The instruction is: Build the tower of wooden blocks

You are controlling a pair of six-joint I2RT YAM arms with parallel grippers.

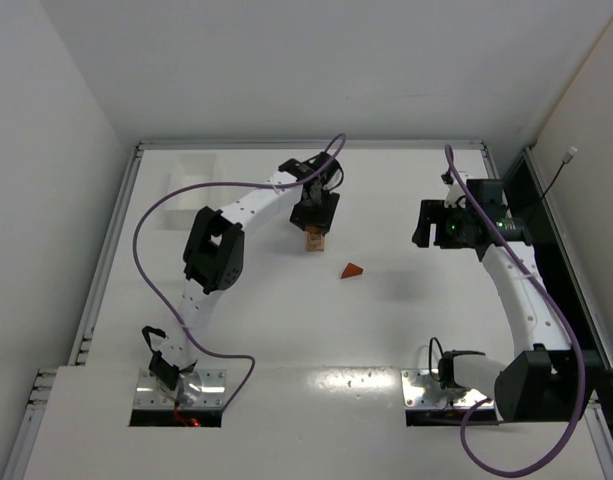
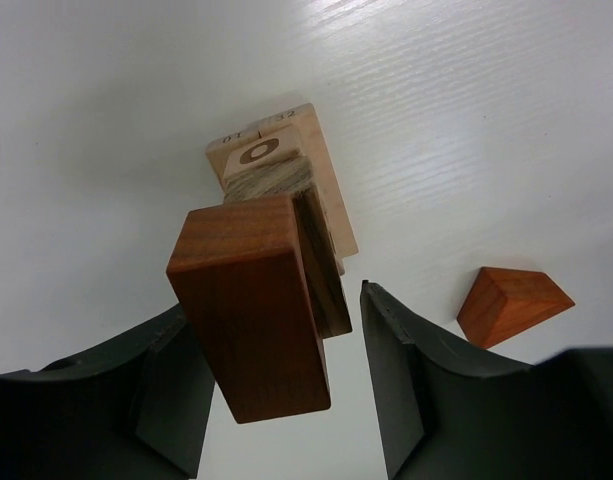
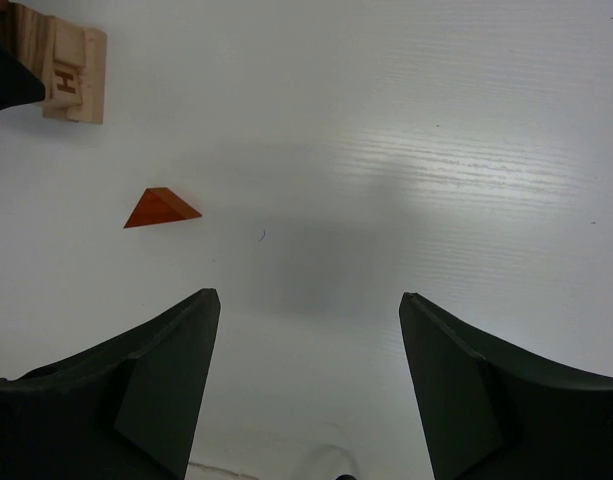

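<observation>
Wedge: a lone reddish-brown wedge (image 1: 353, 270) lies on the table (image 1: 286, 330), at 4 o'clock from the tower and apart from it.
Tower: a narrow column (image 1: 314, 241) of tan and reddish-brown wood blocks stands mid-table, with a reddish-brown bar (image 2: 251, 320) on top.
Left gripper (image 1: 315, 225): right over the tower, fingers (image 2: 166, 390) spread either side of that top bar. One is close against it, and there's a gap at the other.
Right gripper (image 3: 307, 295): at 3 o'clock from the tower, well apart, fingers spread wide above the table.
Tray (image 1: 172, 190): white, at 10 o'clock from the tower.
</observation>
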